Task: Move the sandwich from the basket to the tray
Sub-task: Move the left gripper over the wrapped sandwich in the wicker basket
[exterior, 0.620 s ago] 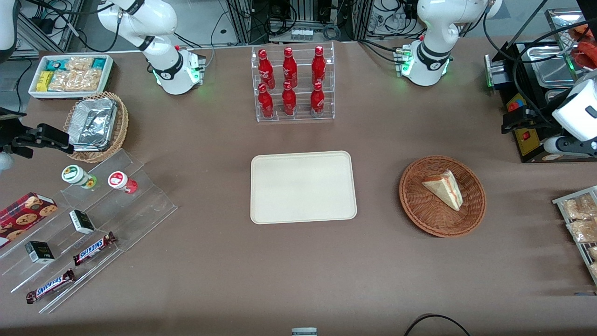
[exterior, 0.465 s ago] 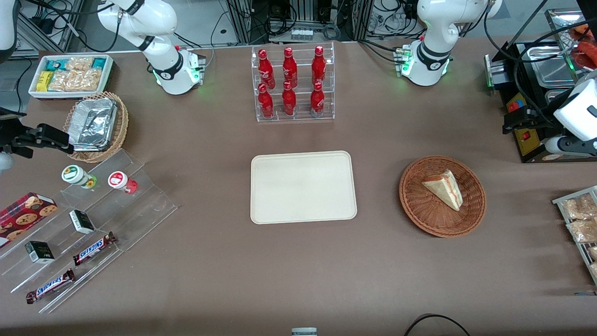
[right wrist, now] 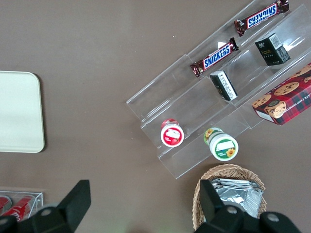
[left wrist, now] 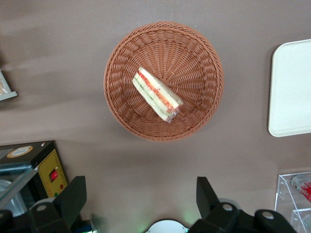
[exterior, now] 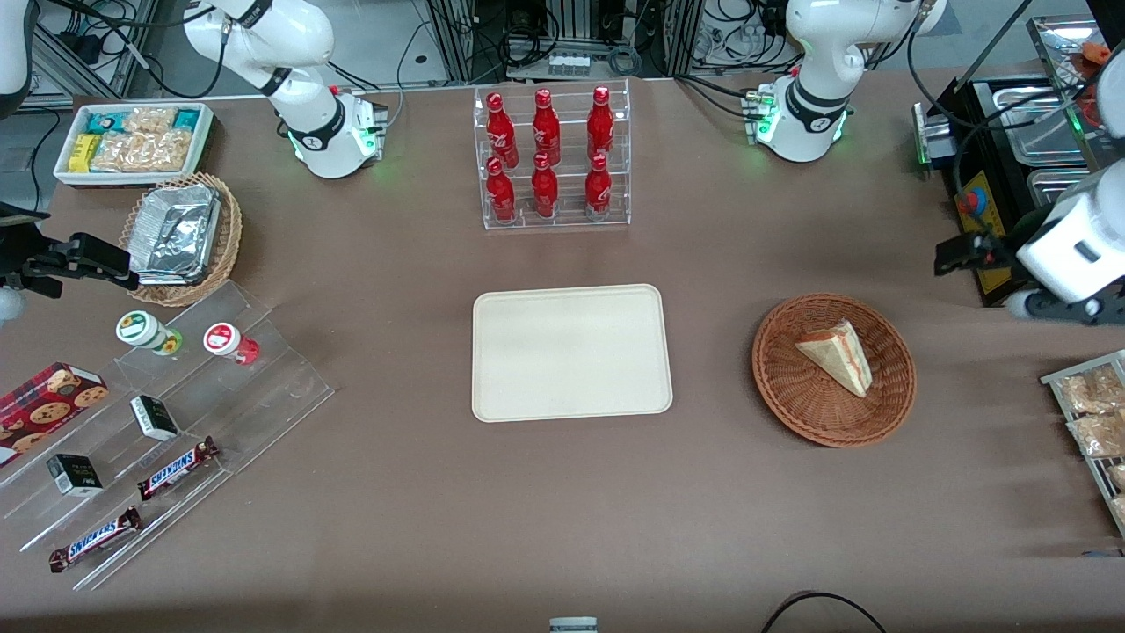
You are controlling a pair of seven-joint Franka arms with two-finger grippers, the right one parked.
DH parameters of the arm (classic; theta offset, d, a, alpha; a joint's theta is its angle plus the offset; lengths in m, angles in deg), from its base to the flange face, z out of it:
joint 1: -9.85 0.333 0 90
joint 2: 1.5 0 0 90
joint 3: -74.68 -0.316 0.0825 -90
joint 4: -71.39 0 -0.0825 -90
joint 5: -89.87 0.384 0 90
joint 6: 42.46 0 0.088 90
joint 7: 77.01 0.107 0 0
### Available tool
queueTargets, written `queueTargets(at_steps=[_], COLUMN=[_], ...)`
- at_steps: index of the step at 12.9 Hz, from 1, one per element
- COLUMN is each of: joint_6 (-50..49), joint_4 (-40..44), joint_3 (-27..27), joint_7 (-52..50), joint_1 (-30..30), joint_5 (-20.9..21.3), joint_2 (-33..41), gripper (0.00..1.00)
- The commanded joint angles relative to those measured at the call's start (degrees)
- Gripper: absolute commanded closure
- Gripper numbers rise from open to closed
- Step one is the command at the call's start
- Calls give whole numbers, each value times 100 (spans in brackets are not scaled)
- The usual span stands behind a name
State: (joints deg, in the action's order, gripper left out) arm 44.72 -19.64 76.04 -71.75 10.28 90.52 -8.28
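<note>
Woven reddish-brown basket (exterior: 833,369) holds the sandwich (exterior: 837,355), which lies near its centre. The gripper (left wrist: 141,196) hangs high above the table beside the basket, jaws released. Risk: the soft wedge can slip or squash if pinched across its sloping faces.

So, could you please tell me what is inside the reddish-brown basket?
The basket holds only the sandwich, lying on its weave; whatever is underneath it is hidden. The open end effector hangs apart, above the table beside the basket.

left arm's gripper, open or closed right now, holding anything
Left arm's gripper: open, holding nothing, up above the table beside the round reddish-brown wicker basket with the triangular sandwich wedge.
</note>
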Motion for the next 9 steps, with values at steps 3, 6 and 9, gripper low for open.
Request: queueTargets(at_steps=[3,6,9], joint_6=[1387,2109,2312], joint_4=[-1406,-2023,-2235], joint_3=[22,22,40], joint_7=[-830,-1454,-3042], joint_1=[27,27,-34], joint_5=[67,50,41], joint_2=[106,194,151], gripper=[0,0,0])
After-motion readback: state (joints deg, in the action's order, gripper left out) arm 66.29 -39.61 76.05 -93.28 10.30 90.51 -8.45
